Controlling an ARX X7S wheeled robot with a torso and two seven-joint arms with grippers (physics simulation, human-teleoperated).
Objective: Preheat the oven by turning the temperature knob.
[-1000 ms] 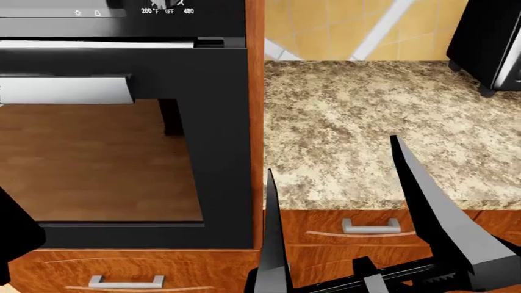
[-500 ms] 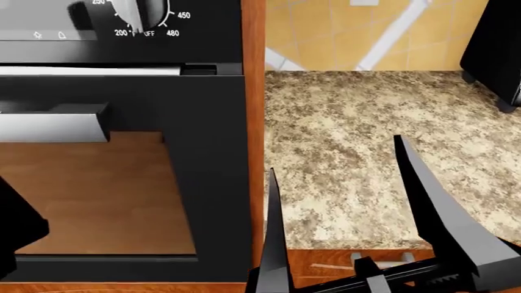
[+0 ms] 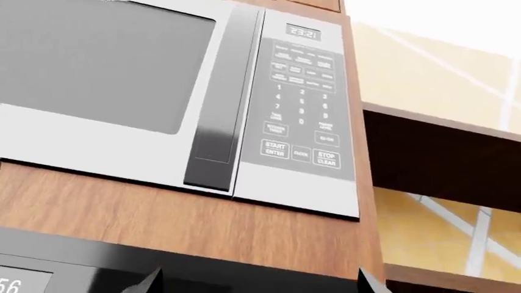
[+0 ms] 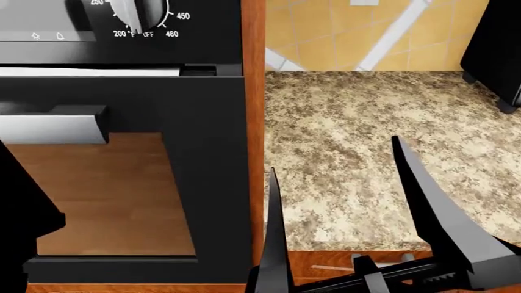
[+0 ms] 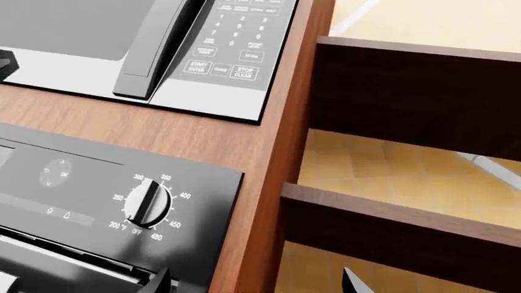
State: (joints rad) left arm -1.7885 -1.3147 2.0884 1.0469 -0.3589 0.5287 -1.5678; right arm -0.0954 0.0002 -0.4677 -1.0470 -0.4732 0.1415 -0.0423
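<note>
Head view: right hand (image 4: 342, 207) spread wide, high above the granite surface (image 4: 366, 122), empty. Temperature knob (image 4: 129, 13) sits at 11 o'clock on the oven (image 4: 204, 122) panel, well apart. Left hand: can't tell. Risk: overshooting sideways, fingers clipping the wood cabinet post (image 4: 254, 91).

Speckled granite countertop (image 4: 358, 140) beside wooden cabinet wall.
Runs right of the wood panel (image 4: 254, 122) edging the oven housing; carries a black appliance (image 4: 493, 49) at its far right corner, tiled yellow backsplash (image 4: 350, 33) behind.
</note>
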